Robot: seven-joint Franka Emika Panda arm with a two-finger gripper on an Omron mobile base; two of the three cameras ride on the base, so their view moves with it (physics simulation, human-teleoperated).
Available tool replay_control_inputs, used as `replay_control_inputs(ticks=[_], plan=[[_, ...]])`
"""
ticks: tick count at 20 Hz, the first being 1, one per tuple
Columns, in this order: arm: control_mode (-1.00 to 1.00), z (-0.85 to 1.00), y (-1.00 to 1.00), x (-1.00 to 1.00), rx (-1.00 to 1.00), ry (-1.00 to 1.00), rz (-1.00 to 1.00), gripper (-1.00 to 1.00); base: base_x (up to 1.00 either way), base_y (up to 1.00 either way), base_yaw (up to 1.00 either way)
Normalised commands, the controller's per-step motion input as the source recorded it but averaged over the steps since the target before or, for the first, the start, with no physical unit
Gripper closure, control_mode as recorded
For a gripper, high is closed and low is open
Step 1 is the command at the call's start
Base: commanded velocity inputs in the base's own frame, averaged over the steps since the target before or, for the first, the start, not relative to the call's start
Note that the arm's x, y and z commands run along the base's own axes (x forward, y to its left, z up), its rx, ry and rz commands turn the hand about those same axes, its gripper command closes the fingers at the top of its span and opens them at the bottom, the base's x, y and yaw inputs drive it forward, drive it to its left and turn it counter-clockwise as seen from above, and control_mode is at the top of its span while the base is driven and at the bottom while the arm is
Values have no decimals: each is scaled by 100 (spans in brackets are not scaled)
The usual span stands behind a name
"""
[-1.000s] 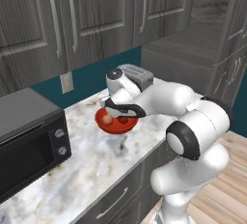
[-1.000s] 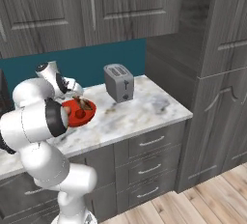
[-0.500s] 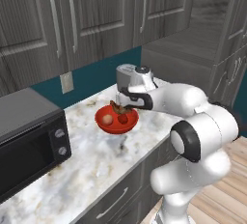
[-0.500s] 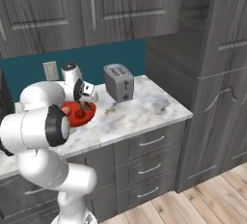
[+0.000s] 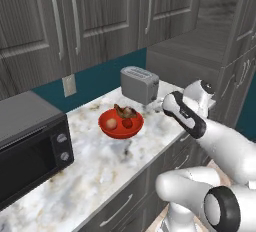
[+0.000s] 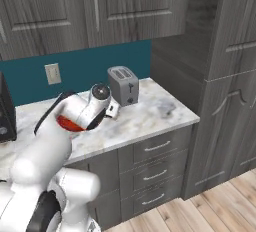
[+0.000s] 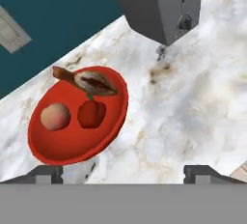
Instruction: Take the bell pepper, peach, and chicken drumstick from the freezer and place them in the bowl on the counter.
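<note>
The red bowl [image 5: 121, 132] [image 7: 113, 121] stands on the marbled counter [image 5: 110, 171] [image 7: 193, 102], left of the toaster. Three foods lie in it: the orange-pink peach [image 5: 111, 123] [image 7: 55, 117], the red bell pepper [image 5: 128, 123] [image 7: 91, 114] and the brown chicken drumstick [image 5: 125, 111] [image 7: 89, 80] along the far rim. My gripper [image 7: 123, 172] hangs open and empty above the counter, beside the bowl and apart from it. In the right base view my arm hides most of the bowl [image 6: 67, 124]. The freezer is out of view.
A grey toaster [image 5: 140, 83] [image 6: 123, 85] [image 7: 164, 6] stands against the teal backsplash. A black microwave [image 5: 30, 146] sits at the counter's left end. A wall outlet [image 5: 69, 85] [image 6: 52, 73] is behind. Tall wood-grain cupboards [image 6: 220, 76] bound the counter's right end.
The hand has lifted off the bowl and drawn back to the right, toward the counter's front. The three foods stay in the bowl. The jaws remain open.
</note>
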Motion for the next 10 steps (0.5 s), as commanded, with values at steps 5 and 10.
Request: replay_control_inputs(ticks=[5, 10], plan=[[-100, 58, -59, -100, 20, -50, 0, -100, 0, 0, 0], [-100, 58, -57, -100, 19, -51, 0, -100, 0, 0, 0]])
